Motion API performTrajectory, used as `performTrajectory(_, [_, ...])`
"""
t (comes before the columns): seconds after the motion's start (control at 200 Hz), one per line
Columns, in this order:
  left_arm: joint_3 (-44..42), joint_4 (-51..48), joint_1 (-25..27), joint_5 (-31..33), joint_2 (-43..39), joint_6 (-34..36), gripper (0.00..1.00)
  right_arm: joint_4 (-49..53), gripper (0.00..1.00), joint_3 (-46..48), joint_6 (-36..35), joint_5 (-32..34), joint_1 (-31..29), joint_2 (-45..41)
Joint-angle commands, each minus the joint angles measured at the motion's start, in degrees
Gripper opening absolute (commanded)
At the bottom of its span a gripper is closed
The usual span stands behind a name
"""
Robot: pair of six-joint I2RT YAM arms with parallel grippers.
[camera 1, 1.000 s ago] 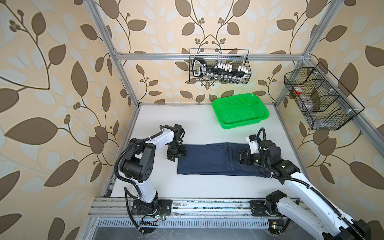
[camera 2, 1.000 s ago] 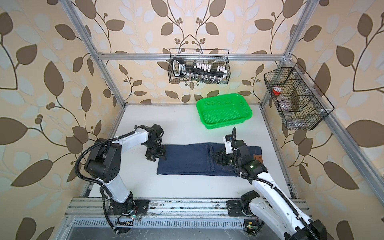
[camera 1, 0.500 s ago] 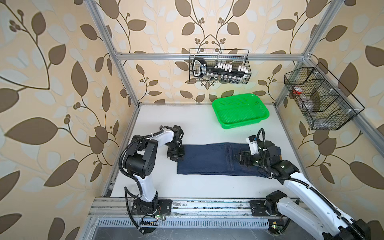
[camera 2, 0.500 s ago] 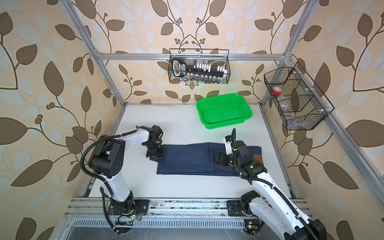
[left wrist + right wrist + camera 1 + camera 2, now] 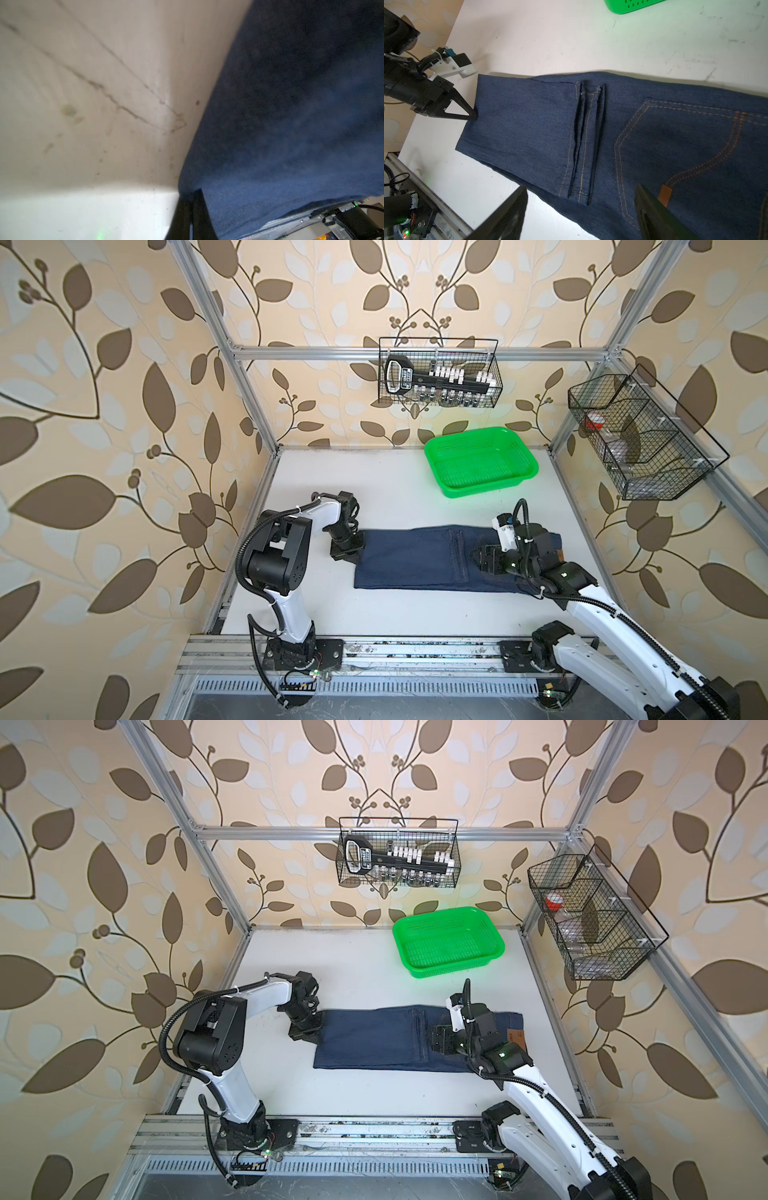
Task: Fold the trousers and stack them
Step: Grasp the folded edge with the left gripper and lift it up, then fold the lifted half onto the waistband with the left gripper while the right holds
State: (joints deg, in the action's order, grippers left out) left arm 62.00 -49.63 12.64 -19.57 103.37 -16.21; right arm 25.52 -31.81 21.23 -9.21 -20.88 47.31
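Observation:
The trousers (image 5: pixel 415 560) (image 5: pixel 374 1040) are dark navy denim and lie flat on the white table, folded into a long rectangle. My left gripper (image 5: pixel 353 558) (image 5: pixel 314 1038) sits at their left, folded edge. Its jaws are shut, pinching the edge of the cloth (image 5: pixel 191 193); the right wrist view shows its tip on that edge (image 5: pixel 473 117). Over the waist end, my right gripper (image 5: pixel 484 560) (image 5: pixel 440 1042) (image 5: pixel 580 188) hovers open. One finger stands over the bare table and the other over the back pocket beside the brown patch (image 5: pixel 664 193).
A bright green plastic basket (image 5: pixel 478 489) (image 5: pixel 449 971) stands at the back right of the table. One wire basket (image 5: pixel 440 373) hangs on the back wall and another (image 5: pixel 640 439) on the right wall. The aluminium rail (image 5: pixel 395 651) runs along the front edge.
My left gripper has closed on the left edge of the trousers, and its arm has shifted slightly. The right gripper and the trousers stay where they were.

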Motion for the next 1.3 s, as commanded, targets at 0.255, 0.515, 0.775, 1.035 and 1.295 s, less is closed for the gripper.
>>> performTrajectory(0.255, [7.8,-13.7,-8.7,-1.4,-8.7,0.8,0.0,2.5,0.82,-2.3,-1.3,0.6,0.2,-0.6])
performTrajectory(0.515, [16.6,-21.7,-18.4,0.2,-14.3,-2.9,0.0,5.3,0.82,-5.5,-3.2,-0.5,2.1,0.4])
performTrajectory(0.775, [25.1,-19.8,-21.7,1.0,-19.4,-12.6,0.0,6.7,0.82,-6.1,-3.8,-1.4,3.1,2.9])
performTrajectory(1.035, [30.8,-17.6,-17.1,-3.4,-20.5,-17.9,0.0,4.1,0.81,-2.6,-1.6,-2.0,3.2,4.8])
performTrajectory(1.295, [32.1,-9.8,1.3,-4.0,-22.1,-29.3,0.0,-0.4,0.73,2.8,1.6,-3.4,3.3,8.0])
